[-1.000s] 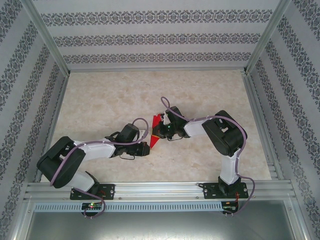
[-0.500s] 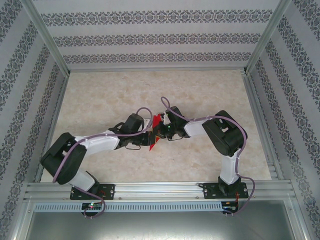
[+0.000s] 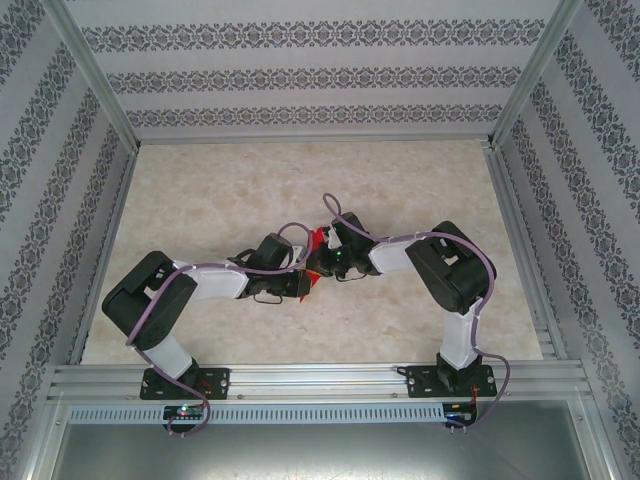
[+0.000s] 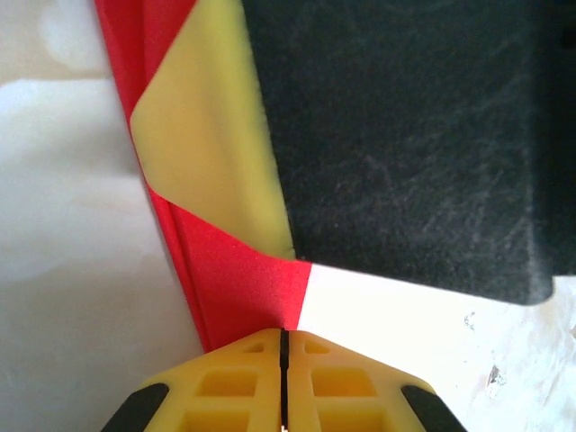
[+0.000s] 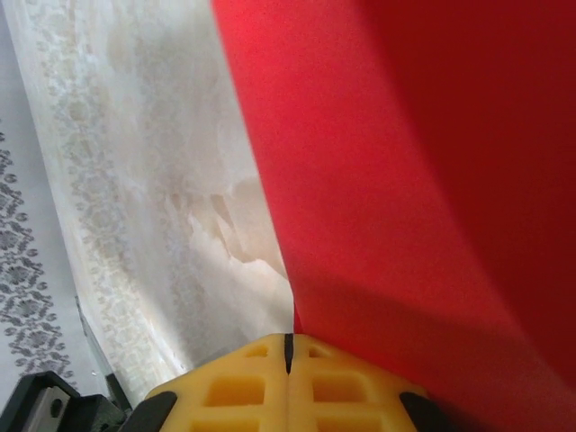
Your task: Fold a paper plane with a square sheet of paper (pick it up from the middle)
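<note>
Left tool [image 4: 283, 346] pressing along and right tool [image 5: 289, 346] clamped on a thin, bright red creased paper sheet [image 4: 238, 288].
The left tool's yellow tips press on one edge of the sheet, which runs straight away from them. The right tool's tips, shut together, grip it from the opposite side. The tools meet near the middle of the pale marbled worktop [image 3: 400, 200].

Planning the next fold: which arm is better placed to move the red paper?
Right, probably: the right gripper is shut on the broad part of the paper and can swing it, while the left gripper only presses on the narrow edge.
</note>
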You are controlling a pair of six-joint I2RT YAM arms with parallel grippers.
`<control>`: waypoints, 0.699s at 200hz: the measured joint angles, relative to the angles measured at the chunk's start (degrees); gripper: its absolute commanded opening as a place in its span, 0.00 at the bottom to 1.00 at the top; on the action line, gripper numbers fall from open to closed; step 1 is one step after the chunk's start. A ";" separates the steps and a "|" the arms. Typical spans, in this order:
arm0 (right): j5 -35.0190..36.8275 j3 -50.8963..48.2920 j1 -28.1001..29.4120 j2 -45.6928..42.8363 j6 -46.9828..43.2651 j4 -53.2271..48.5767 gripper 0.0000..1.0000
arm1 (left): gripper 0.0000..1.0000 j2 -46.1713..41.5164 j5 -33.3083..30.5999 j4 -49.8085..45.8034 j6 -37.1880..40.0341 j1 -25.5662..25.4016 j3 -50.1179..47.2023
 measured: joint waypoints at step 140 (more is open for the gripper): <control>4.28 8.76 -1.81 3.65 1.14 -7.30 0.00 | 0.07 -1.18 -0.94 4.83 5.05 0.00 -3.48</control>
